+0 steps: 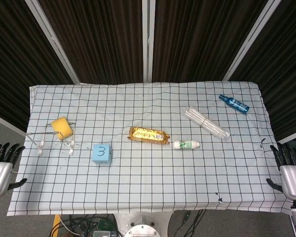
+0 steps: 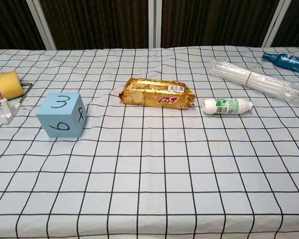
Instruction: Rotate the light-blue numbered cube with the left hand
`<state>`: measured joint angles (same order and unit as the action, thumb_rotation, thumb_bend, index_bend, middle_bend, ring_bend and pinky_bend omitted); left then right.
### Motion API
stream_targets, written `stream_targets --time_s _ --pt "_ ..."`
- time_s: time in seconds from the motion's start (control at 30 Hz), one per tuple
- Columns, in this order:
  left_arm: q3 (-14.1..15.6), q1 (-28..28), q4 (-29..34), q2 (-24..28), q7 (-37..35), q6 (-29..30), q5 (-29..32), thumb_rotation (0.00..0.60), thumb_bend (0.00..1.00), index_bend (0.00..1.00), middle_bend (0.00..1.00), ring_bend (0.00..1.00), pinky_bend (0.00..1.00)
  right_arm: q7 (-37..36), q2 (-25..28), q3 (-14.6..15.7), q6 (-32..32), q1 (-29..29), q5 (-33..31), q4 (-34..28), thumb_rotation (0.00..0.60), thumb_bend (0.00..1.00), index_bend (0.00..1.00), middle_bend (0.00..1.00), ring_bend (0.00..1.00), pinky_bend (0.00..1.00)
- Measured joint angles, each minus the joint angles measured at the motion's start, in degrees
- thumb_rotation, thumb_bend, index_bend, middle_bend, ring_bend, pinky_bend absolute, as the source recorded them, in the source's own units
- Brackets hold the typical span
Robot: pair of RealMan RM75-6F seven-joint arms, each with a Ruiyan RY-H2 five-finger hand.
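The light-blue numbered cube (image 1: 102, 153) (image 2: 62, 115) sits on the checked tablecloth, left of centre, with a 3 on top and a 6 on its front face. My left hand (image 1: 1, 165) hangs off the table's left edge, well away from the cube, fingers apart and holding nothing. My right hand (image 1: 290, 170) is beyond the right edge, also spread and empty. Neither hand appears in the chest view.
A yellow sponge (image 1: 62, 128) (image 2: 5, 85) rests on a wire rack (image 1: 56, 138) left of the cube. A gold biscuit packet (image 1: 148, 135), a small white bottle (image 1: 186, 144), a clear tube pack (image 1: 205, 122) and a blue spray bottle (image 1: 234, 103) lie to the right.
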<state>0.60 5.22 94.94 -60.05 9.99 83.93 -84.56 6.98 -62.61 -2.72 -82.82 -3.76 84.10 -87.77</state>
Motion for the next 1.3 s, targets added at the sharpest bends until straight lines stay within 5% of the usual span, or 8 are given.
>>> stream_targets --time_s 0.53,0.83,0.93,1.1,1.3 --pt "0.1 -0.3 1.2 -0.2 -1.5 0.8 -2.5 0.6 0.0 0.13 0.09 0.01 0.04 -0.5 0.9 -0.5 -0.7 0.1 0.1 -1.4 0.6 0.06 0.0 0.0 0.0 0.0" --pt "1.4 1.0 5.5 0.2 0.0 -3.8 -3.0 0.6 0.0 0.13 0.16 0.11 0.27 -2.2 2.7 -2.4 -2.8 0.1 -0.4 -2.8 0.6 0.06 0.0 0.0 0.0 0.0" --pt "1.5 2.3 6.5 -1.0 2.8 -6.1 -3.2 0.6 0.01 0.13 0.27 0.23 0.38 -2.8 4.0 -3.3 -3.6 0.1 -0.6 -3.6 0.6 0.06 0.0 0.0 0.0 0.0" --pt "0.8 4.6 7.0 -6.0 7.5 -8.7 -3.3 0.6 0.07 0.19 0.57 0.57 0.59 -3.6 5.2 -4.2 -3.7 0.0 -1.7 -4.5 0.6 0.07 0.0 0.0 0.0 0.0" --pt "0.6 6.7 6.6 -11.1 12.5 -11.0 -4.1 0.6 0.13 0.37 0.77 0.76 0.72 -4.2 5.3 -4.3 -3.1 -0.1 -2.3 -4.5 0.6 0.07 0.0 0.0 0.0 0.0"
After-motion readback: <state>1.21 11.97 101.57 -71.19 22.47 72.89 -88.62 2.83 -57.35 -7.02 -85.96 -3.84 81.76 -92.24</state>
